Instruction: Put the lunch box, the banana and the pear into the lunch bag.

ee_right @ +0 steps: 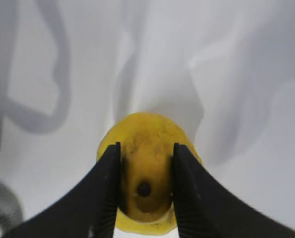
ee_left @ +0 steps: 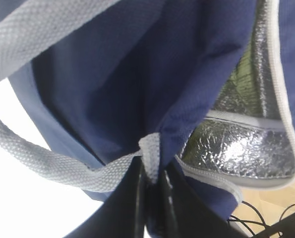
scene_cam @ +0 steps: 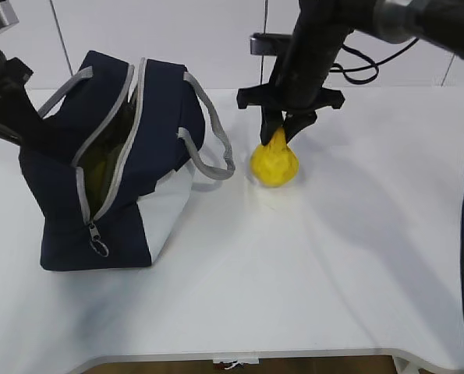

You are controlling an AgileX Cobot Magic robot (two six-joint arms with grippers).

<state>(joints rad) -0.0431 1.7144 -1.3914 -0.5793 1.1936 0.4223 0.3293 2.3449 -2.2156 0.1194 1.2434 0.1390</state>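
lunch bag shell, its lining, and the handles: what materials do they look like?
Lunch bag shell: navy woven fabric, matte; the weave shows in the left wrist view. Lining: crinkled silver foil-like film, shiny, probably insulating. Handles: grey webbing with a coarse visible weave, likely synthetic. The left gripper pinches a fold of the bag's edge.

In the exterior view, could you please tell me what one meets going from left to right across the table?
Left pincer shut on the bag's fabric → lunch bag → grey handle → pear, with the right pincer around its neck.
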